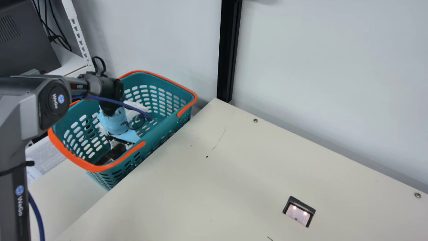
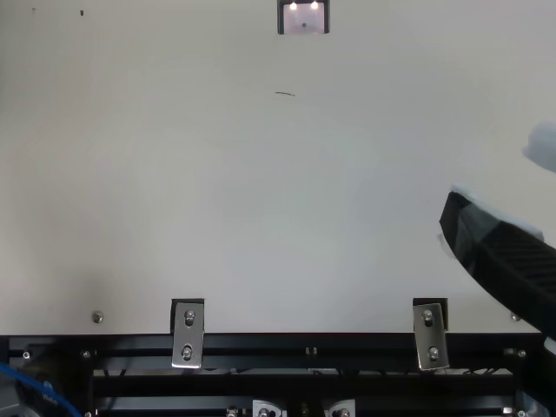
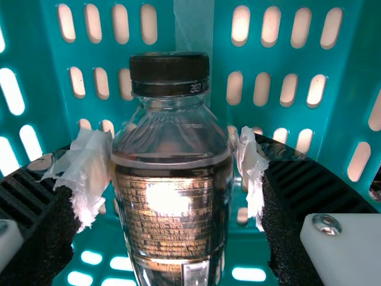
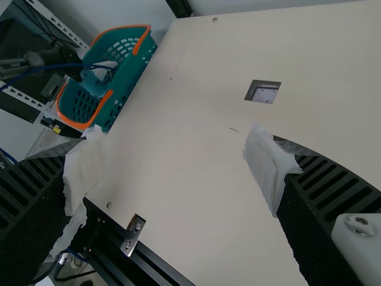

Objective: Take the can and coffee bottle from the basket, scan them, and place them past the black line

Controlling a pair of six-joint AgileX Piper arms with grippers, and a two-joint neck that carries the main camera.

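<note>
Clearly, coffee bottle (image 3: 172,134), printed label (image 3: 165,223)

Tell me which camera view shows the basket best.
The main view: the basket appears nearly whole, rim and both orange handles included, though the left arm reaches over it. The right wrist view has it smaller, farther off; the left wrist view gives just its slotted inner walls behind the bottle.

Left wrist view — seemingly within basket (image 3: 101,55)
</note>
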